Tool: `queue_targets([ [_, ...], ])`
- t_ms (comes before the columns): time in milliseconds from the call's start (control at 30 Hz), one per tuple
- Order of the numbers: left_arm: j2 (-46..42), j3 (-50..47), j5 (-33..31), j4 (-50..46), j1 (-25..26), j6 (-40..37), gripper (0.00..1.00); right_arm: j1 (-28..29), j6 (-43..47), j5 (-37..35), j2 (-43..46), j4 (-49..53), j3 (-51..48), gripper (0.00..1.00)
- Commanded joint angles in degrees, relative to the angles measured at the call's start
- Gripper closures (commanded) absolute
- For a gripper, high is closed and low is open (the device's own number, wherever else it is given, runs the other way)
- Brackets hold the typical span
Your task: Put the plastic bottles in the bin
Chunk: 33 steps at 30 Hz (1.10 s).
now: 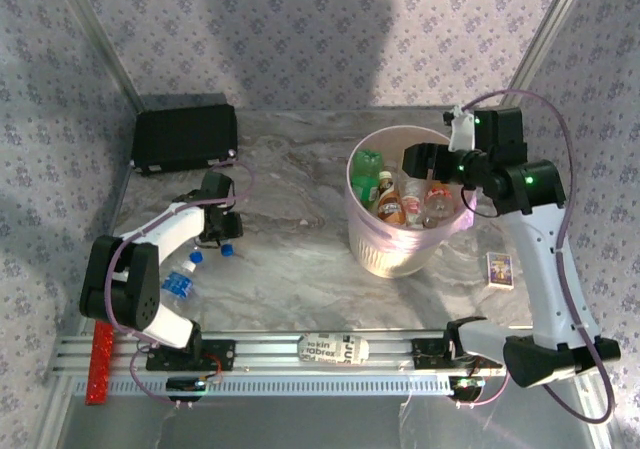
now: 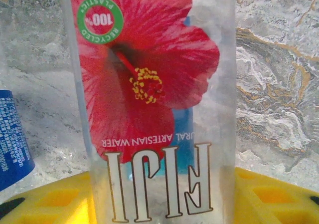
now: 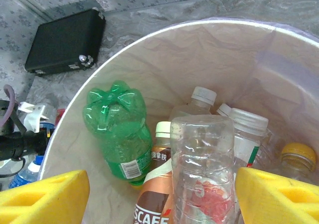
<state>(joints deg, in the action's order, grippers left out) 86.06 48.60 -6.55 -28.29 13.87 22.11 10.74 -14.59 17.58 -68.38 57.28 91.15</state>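
Left gripper (image 1: 226,237) low over the left side of the table (image 2: 279,84), yellow pads (image 2: 55,199) closing on both sides of a clear Fiji bottle (image 2: 154,84), not yet pinching it; red flower label upside down to the wrist camera. Near and left of that, a blue-label bottle (image 1: 180,282) lying on the table, blue cap toward the far side. Farther out, a black case (image 1: 185,134) in the far left corner and a red bar (image 1: 102,364) at the near left edge. Right gripper (image 3: 162,191) above the bin (image 3: 164,49), its pads (image 3: 279,194) spread wide, gripping nothing. Directly beneath, well clear of the one pad, a clear bottle (image 3: 202,154) base-up among the rest. Around it inside the bin: a green bottle (image 3: 119,129) against the left wall, a brown coffee bottle (image 3: 154,204) beside it, white-capped bottles (image 3: 244,121) behind, a yellow-capped one (image 3: 297,156) at the edge of the wrist view. Bin upright on the table, right of centre. Right of the bin, a small card (image 1: 499,268) flat on the table. On the near rail, between the arm bases, a printed strip (image 1: 333,347).
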Motion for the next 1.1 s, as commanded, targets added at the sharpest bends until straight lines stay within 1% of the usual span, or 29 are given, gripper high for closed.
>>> queue_targets([
  [0, -2.48, 0.66, 2.56, -0.86, -0.16, 0.06, 0.45, -0.46, -0.44, 1.29, 1.10, -1.42, -0.19, 0.21],
  [167, -7.73, 1.09, 10.92, 3.52, 0.31, 2.89, 0.47, 0.47, -1.47, 3.25, 0.97, -2.76, 0.97, 0.21],
  [267, -9.66, 2.87, 13.46, 5.89, 2.17, 3.78, 0.50, 2.09, -2.10, 3.15, -0.04, -3.40, 2.80, 0.16],
  [367, -11.91, 4.82, 15.13, 8.64, 4.90, 4.40, 0.54, 4.48, -2.15, 2.49, -2.08, -2.97, 6.55, 0.12],
  [467, -14.84, 5.08, 19.28, 15.31, 6.79, 7.01, 0.58, 7.61, -2.02, 1.28, -3.94, -3.37, 10.16, 0.10],
  [533, -16.09, 6.02, 21.14, 17.91, 7.88, 8.19, 0.59, 9.70, -2.02, 0.96, -5.59, -4.27, 12.29, 0.09],
  [633, -17.71, 7.70, 21.40, 19.05, 10.20, 7.65, 0.61, 13.03, -2.15, 0.72, -8.75, -5.33, 16.05, 0.06],
  [767, -20.24, 7.59, 21.46, 21.97, 12.89, 7.62, 0.66, 17.95, -2.44, -0.18, -14.23, -6.18, 21.72, 0.01],
  [933, -23.06, 5.39, 22.70, 28.59, 15.37, 9.91, 0.73, 23.82, -3.73, -0.40, -22.17, -7.03, 28.00, 0.01],
  [1067, -24.61, 3.75, 22.87, 32.03, 17.21, 10.09, 0.77, 26.70, -3.87, -1.11, -28.73, -6.39, 33.14, 0.01],
])
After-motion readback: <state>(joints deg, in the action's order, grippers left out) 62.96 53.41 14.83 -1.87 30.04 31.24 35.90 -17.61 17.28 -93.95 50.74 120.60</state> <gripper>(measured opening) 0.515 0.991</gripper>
